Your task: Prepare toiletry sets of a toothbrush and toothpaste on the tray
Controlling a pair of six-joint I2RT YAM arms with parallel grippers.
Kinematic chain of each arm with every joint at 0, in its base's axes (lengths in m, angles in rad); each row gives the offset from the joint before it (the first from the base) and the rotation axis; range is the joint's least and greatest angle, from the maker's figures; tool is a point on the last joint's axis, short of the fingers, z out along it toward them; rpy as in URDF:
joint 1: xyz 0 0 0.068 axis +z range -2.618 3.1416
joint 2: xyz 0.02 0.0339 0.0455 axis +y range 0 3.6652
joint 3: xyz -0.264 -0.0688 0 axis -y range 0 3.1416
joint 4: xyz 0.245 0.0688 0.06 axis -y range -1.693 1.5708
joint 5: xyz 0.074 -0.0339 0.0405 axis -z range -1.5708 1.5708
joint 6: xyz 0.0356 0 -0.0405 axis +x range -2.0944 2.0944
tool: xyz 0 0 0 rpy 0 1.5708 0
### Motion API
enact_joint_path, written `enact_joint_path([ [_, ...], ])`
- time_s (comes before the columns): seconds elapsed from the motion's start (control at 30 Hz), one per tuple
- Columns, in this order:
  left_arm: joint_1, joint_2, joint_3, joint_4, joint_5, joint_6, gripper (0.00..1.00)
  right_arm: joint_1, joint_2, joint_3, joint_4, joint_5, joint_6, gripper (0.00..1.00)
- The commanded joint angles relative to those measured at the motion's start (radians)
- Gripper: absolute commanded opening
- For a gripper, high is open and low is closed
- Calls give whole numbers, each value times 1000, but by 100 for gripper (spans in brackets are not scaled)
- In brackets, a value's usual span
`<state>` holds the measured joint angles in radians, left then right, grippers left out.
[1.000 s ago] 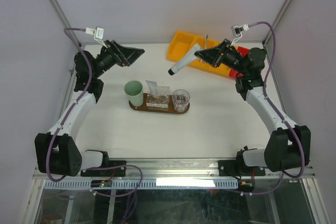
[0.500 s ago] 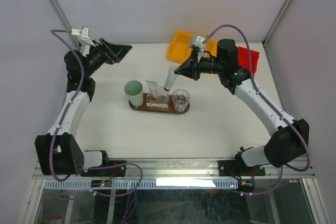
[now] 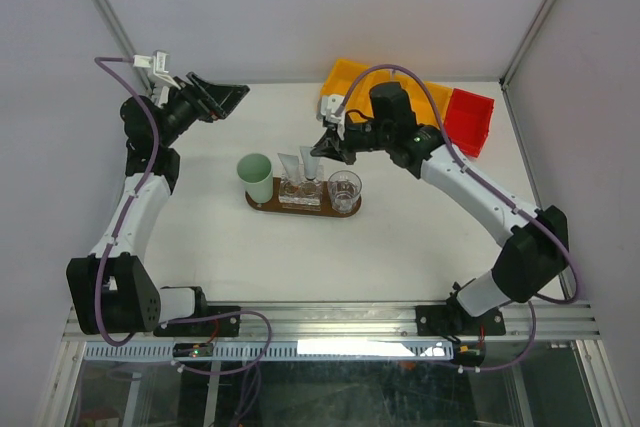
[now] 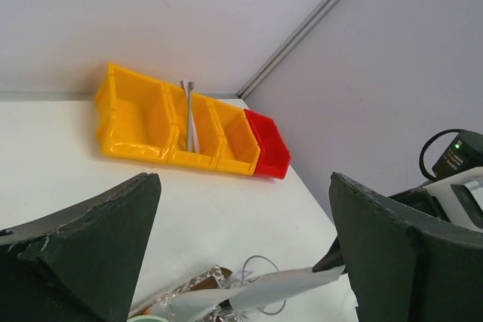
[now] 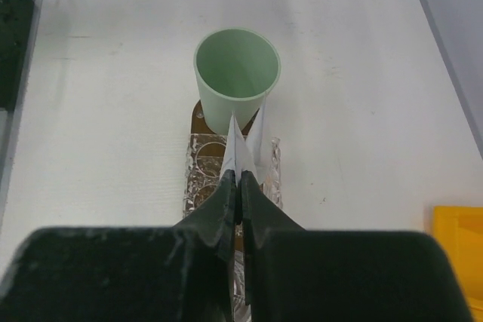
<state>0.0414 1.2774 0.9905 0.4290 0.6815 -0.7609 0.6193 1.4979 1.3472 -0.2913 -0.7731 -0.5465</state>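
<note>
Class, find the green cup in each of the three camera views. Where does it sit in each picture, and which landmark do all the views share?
Top external: cup left of centre, on the left end of the tray.
Left wrist: only a sliver of its rim at the bottom edge, left of centre.
Right wrist: upper centre, open mouth showing.
Shared landmark: yellow bin, at left in the left wrist view, bottom right corner in the right wrist view.

The white table holds three things. A brown wooden tray lies near the middle. A yellow bin sits at the far edge, a bit to the right. A small red bin touches its right end
</note>
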Motion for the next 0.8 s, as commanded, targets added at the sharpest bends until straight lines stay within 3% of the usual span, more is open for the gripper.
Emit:
enact_joint_path([
  [0.0,10,-7,38,33,7,8,99,8,7,72,14,25,-92,0],
  [0.77,12,-6,27,74,27,-20,99,8,69,72,43,-38,-142,0],
])
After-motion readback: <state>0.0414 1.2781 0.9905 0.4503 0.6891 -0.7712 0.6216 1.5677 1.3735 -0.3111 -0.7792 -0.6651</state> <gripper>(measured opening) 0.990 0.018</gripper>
